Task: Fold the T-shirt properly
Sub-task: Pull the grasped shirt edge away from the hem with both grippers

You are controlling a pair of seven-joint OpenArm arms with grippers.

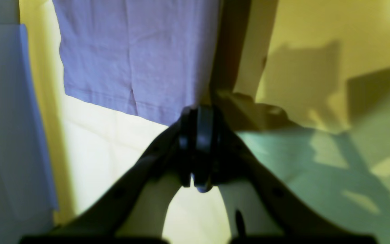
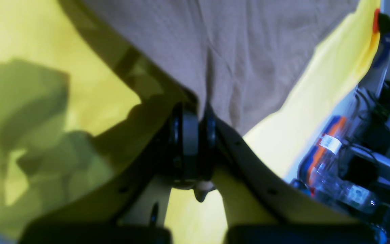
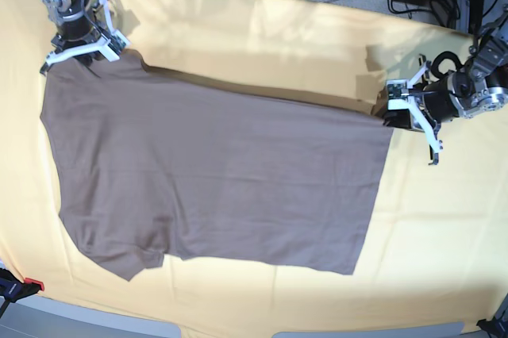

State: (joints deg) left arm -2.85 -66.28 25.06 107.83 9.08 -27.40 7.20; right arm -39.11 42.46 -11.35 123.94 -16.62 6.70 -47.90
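T-shirt (image 3: 214,171): held up between my grippers over my yellow cloth (image 3: 429,227).
Left gripper (image 1: 198,118): I pinch its hem corner tight.
Right gripper (image 2: 198,125): clamped on the shoulder edge.

Both arms reach in above the table from opposite ends, well apart: the left pincer (image 1: 196,149) has its jaws pressed together, and the right pincer (image 2: 195,149) is likewise clamped tight, fingers (image 3: 75,52) splayed behind

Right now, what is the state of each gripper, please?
Left gripper: closed, holding a hem corner of the T-shirt.
Right gripper: closed, holding the T-shirt's edge near the shoulder.
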